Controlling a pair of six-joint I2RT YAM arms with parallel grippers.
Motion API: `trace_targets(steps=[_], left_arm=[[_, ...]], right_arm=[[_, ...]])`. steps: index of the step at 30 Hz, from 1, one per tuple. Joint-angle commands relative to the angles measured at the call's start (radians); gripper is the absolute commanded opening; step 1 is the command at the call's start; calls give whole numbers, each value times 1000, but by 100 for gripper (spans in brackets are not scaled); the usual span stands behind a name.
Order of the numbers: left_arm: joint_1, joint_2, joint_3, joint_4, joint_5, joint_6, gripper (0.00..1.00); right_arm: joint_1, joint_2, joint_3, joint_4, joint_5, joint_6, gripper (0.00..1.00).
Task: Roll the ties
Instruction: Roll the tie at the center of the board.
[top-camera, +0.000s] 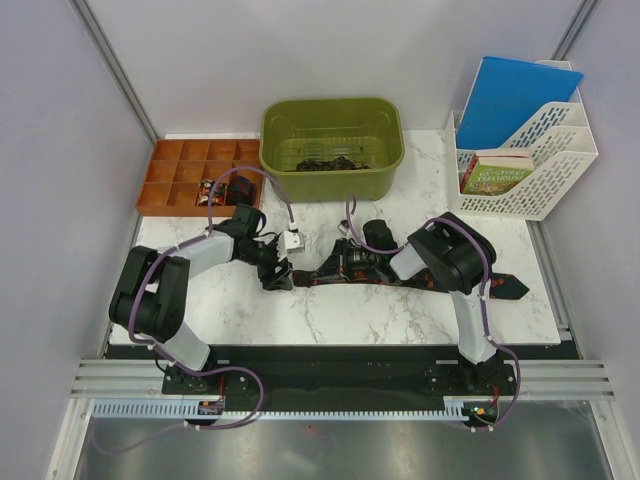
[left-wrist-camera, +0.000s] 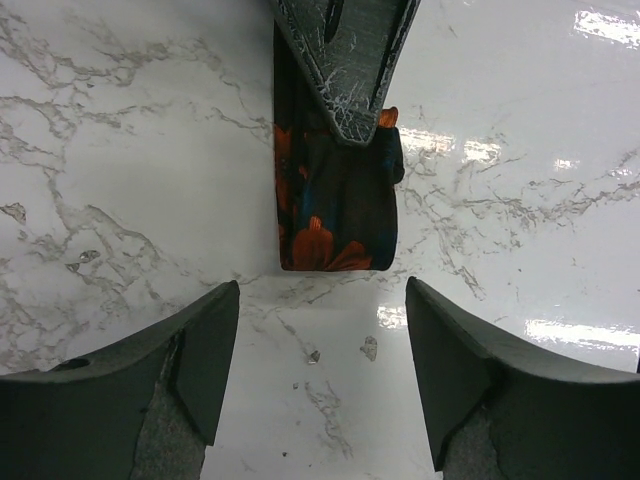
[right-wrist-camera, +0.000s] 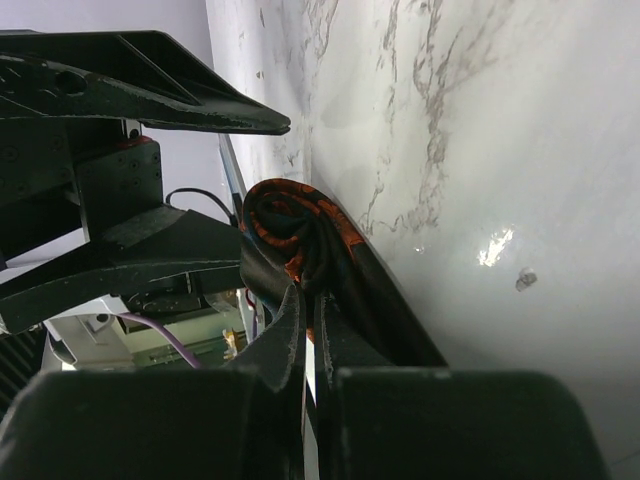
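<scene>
Two arms in white and black, as I see them

My left arm (top-camera: 170, 290) and right arm (top-camera: 455, 265) have white links and bulky black joints. Thin purple cables (top-camera: 240, 169) loop along them. The bases (top-camera: 195, 380) are black, and the wedge-shaped fingers (left-wrist-camera: 200, 360) are dark grey.

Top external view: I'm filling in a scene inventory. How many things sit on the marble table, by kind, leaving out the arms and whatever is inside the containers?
green tub: 1
orange divided tray: 1
white file rack: 1
tie, stretched across the tabletop: 1
Total: 4
</scene>
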Motion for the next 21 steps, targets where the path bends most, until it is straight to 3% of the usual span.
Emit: trace_targets(steps=[1, 12, 15, 18, 19, 21], left_arm=[[-11, 7, -14, 67, 5, 0, 72], [-59, -5, -58, 134, -36, -12, 73], [-70, -17, -69, 136, -35, -3, 70], [-77, -27, -71, 136, -44, -4, 58], [-76, -28, -63, 133, -55, -16, 48], [-77, -37, -32, 124, -55, -52, 39]], right_arm=[[-3, 71, -48, -146, 77, -119, 0], [-2, 70, -56, -154, 71, -131, 0], [6, 73, -57, -145, 70, -120, 0], [12, 71, -57, -131, 70, -107, 0], [14, 73, -57, -132, 70, -107, 0], [14, 74, -53, -135, 70, -108, 0]])
